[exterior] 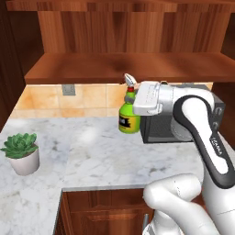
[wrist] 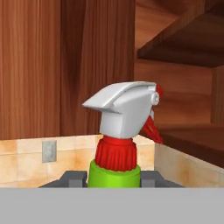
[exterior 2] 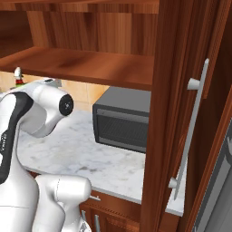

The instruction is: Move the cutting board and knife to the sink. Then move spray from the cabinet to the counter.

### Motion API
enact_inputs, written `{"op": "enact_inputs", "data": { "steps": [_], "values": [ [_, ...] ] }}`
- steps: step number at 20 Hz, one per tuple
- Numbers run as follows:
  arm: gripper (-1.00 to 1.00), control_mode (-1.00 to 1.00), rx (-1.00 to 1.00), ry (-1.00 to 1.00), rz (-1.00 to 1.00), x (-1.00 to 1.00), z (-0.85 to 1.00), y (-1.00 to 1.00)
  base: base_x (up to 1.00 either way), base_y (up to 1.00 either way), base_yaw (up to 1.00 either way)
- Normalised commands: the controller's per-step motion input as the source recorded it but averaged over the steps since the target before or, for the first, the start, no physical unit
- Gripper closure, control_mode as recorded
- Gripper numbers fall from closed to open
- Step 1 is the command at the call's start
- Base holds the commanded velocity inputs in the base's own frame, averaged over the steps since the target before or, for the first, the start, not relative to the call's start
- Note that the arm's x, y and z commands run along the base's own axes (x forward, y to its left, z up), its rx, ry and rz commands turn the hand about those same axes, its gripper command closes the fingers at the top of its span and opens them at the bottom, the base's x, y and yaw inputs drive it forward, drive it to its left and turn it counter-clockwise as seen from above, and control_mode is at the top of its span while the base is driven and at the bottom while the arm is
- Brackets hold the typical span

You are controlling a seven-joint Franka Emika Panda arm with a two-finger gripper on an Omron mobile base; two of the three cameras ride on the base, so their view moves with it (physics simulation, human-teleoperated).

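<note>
The spray [exterior: 129, 117], a green bottle with a dark label and a white-and-red trigger head, is upright just in front of the cabinet [exterior: 128, 67] shelf and over the back of the marble counter [exterior: 92, 151]. My gripper [exterior: 134, 105] is shut on its neck from the right. In the hand view the trigger head of the spray [wrist: 124, 114] stands close up, with the dark fingers [wrist: 72, 177] on either side of the green neck. I cannot tell whether the bottle's base touches the counter. The spray's head [exterior 2: 18, 75] peeks out behind my arm. The cutting board, knife and sink are out of view.
A black toaster oven [exterior: 159, 129] sits on the counter right beside the bottle and my hand. A potted succulent [exterior: 21, 153] stands at the counter's left. An open cabinet door with a long bar handle [exterior 2: 192, 131] hangs at the right. A wall outlet [exterior: 69, 89] is on the tiled backsplash.
</note>
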Motion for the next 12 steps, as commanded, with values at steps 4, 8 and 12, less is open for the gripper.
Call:
{"op": "enact_inputs", "data": {
  "steps": [4,8,12],
  "values": [
    [1.0,-1.0,0.0,0.0,0.05,0.0,-0.54,0.0,0.0,0.0,0.0],
    [1.0,-1.0,0.0,0.0,0.03,0.0,-0.51,0.0,0.0,0.0,0.0],
    [1.0,-1.0,0.0,0.0,0.02,0.08,-0.49,0.0,0.0,0.0,0.0]
  ]
}}
